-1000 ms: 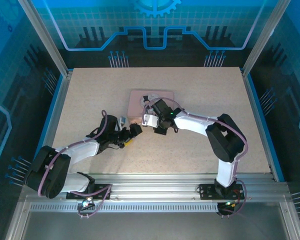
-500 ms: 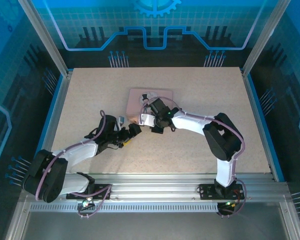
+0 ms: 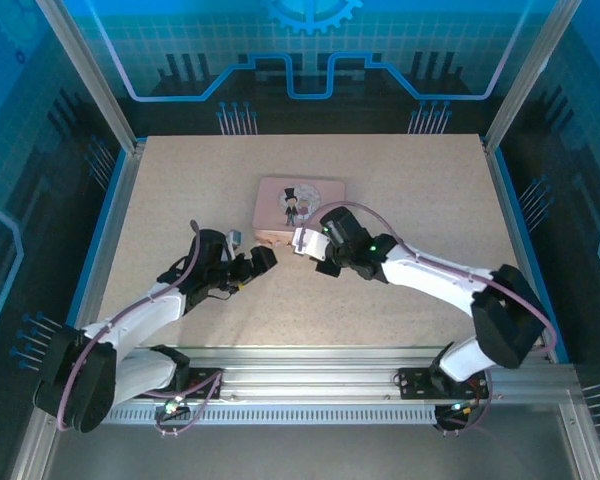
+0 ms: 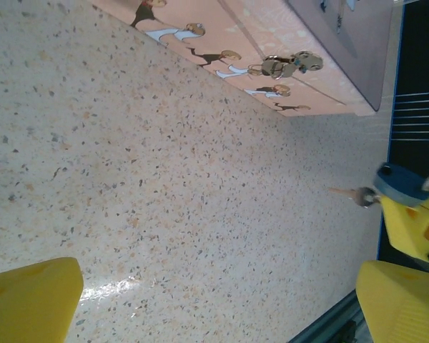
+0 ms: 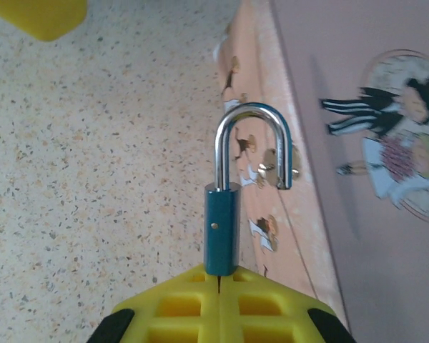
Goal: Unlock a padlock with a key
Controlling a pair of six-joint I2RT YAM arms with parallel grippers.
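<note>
The padlock (image 5: 222, 229) has a teal body and a silver shackle swung open, one leg hanging free. My right gripper (image 5: 220, 275) is shut on its body, just off the front wall of the pink box (image 5: 372, 236). The box's small metal clasp (image 4: 282, 66) carries no lock. In the left wrist view the padlock (image 4: 399, 184) appears at the right edge, and a thin metal sliver (image 4: 347, 192) juts from it. That sliver is a key. My left gripper (image 4: 214, 300) is open over bare table, its yellow fingers (image 4: 30, 294) far apart.
The pink box (image 3: 300, 205) with the cartoon couple on its lid lies mid-table, lid closed. My right gripper (image 3: 305, 242) and left gripper (image 3: 260, 258) sit close together in front of it. Speckled table (image 3: 400, 180) stretches around, with blue walls at the edges.
The right arm has drawn back off the box toward the near right, uncovering the lid. The left gripper has shifted slightly up and to the left.
</note>
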